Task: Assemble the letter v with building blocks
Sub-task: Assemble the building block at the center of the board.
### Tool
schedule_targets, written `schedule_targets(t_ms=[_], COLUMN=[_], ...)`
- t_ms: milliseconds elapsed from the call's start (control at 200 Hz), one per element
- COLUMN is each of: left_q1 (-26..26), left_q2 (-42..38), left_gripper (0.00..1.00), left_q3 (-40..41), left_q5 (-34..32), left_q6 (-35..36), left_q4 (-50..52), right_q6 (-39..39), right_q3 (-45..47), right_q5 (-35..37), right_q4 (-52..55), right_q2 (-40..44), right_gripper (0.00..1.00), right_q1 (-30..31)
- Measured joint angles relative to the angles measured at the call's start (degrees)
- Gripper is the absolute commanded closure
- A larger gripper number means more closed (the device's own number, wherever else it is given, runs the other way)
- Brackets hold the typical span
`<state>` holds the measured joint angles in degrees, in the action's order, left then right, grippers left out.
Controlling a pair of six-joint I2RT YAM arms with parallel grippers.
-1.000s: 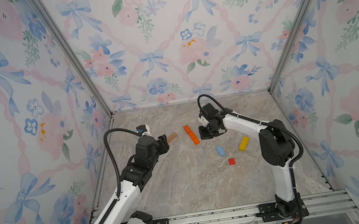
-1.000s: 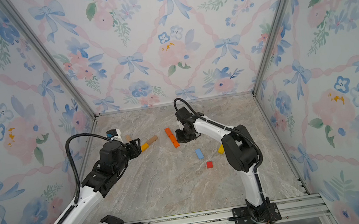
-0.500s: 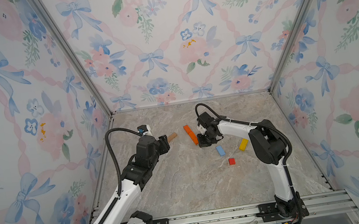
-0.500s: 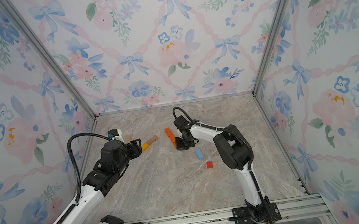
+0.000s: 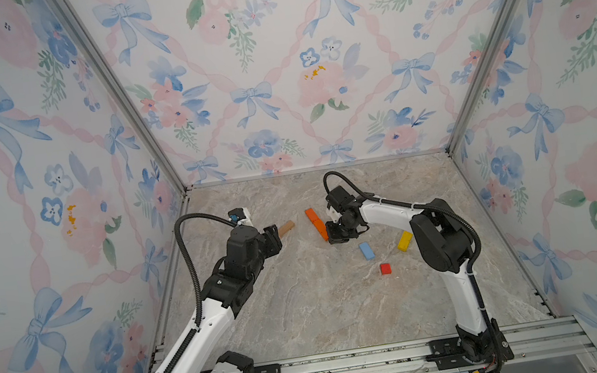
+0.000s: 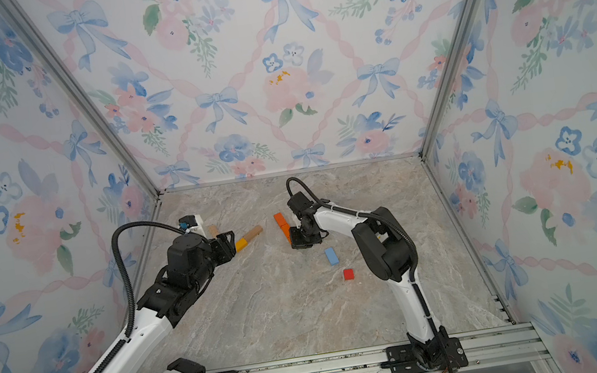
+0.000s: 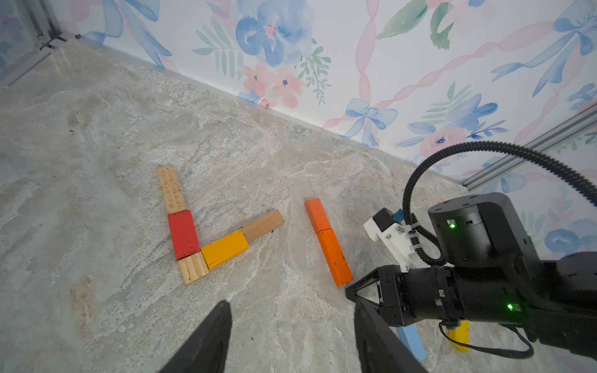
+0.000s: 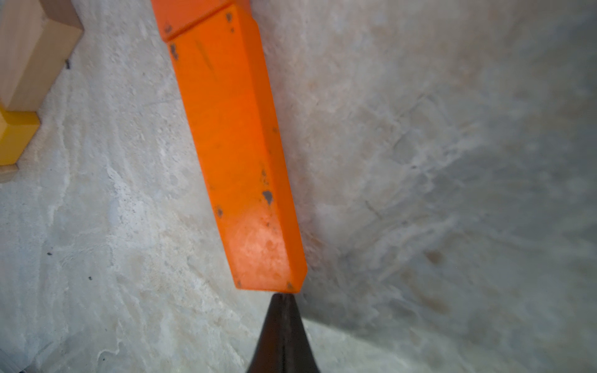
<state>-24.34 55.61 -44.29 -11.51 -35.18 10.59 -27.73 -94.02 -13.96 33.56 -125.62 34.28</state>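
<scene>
Alignment push: right end effector point(image 8: 282, 298) closed at end of orange block point(image 8: 235, 155); left end effector point(image 7: 290, 326) spread, empty. Next: slide toward unfinished V point(image 7: 193, 268).

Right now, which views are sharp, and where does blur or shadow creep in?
Right wrist view: the orange block looms slightly soft, the floor beyond it is smeared, and the shut right gripper is a dark blur. Left wrist view: crisp across the red block and its surroundings. Both top views: even light, only faint shadows.
</scene>
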Motion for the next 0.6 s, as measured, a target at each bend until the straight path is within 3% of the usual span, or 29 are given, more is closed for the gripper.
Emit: schedule_targets(t_ms=[600], left_q1=[0.00], left_q2=[-0.07], left_gripper=[0.37], left_q3=[0.00], left_q5=[-0.04], left_q6=[0.00], left_q4=[0.02], right_q6=[-0.22], right_q3=[-3.58], right_q5=[-0.24], right_q4=[-0.20], right_q2=[-2.43], right_gripper=[1.00], right_q1=[-0.09])
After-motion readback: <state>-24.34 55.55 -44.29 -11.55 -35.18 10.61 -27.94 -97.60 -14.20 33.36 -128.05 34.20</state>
